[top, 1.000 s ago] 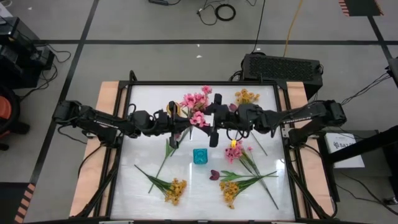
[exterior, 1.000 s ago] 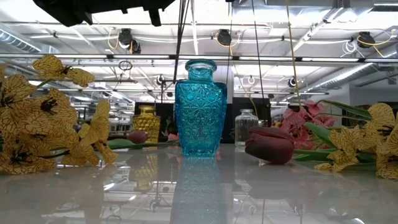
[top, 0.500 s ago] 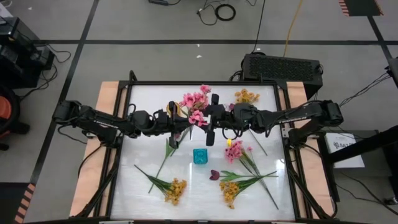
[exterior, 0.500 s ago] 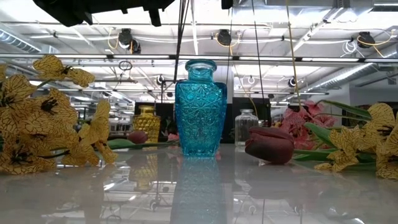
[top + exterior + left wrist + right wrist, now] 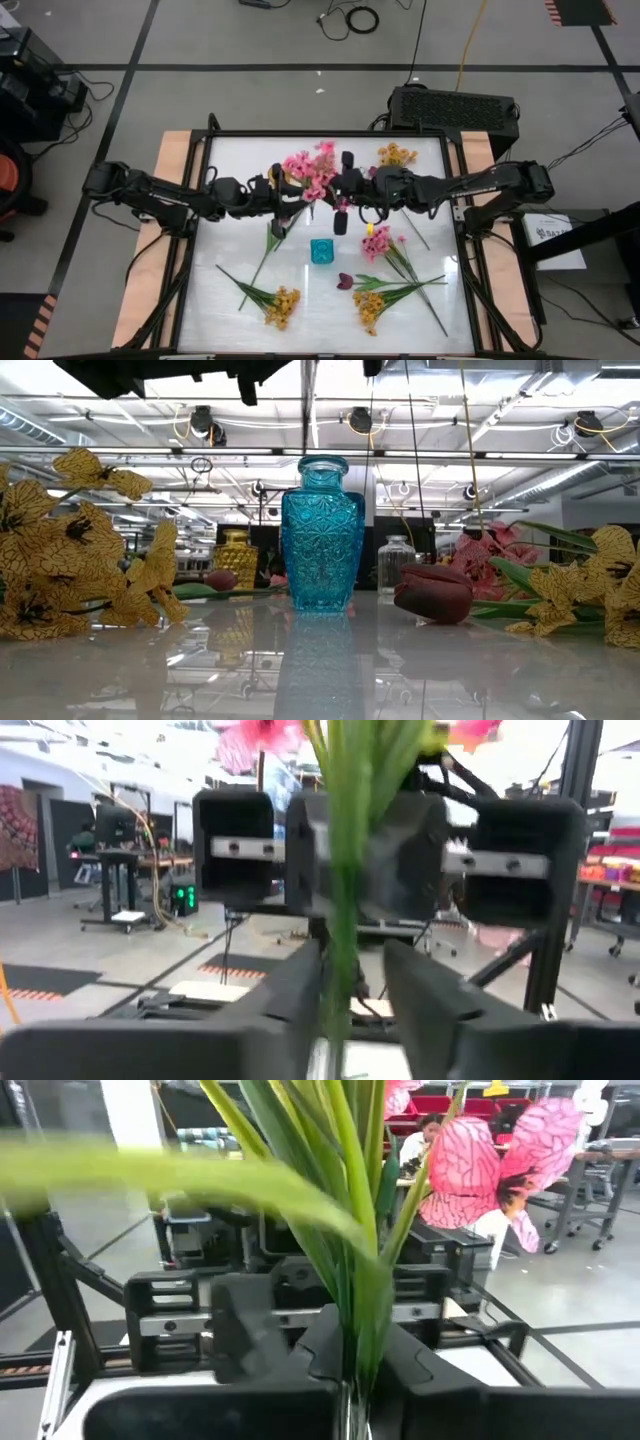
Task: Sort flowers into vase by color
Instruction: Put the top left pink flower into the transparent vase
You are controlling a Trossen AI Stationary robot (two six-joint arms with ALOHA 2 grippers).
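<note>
- Right now both grippers meet above the table's middle, the right pinching the green stem of one pink sprig (image 5: 308,170) as the left lets go.
- Left gripper (image 5: 352,985): fingers opening around the stem.
- Right gripper (image 5: 352,1370): fingers clamped on the stem and its leaves.
- Just in front stands the blue vase (image 5: 321,251).
- Yellow sprigs (image 5: 281,305) and a maroon bud (image 5: 433,593) lie on the table (image 5: 230,240).

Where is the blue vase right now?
In the high view the blue vase stands mid-table, just in front of the two grippers meeting above it, with a maroon bud lying nearby.
</note>
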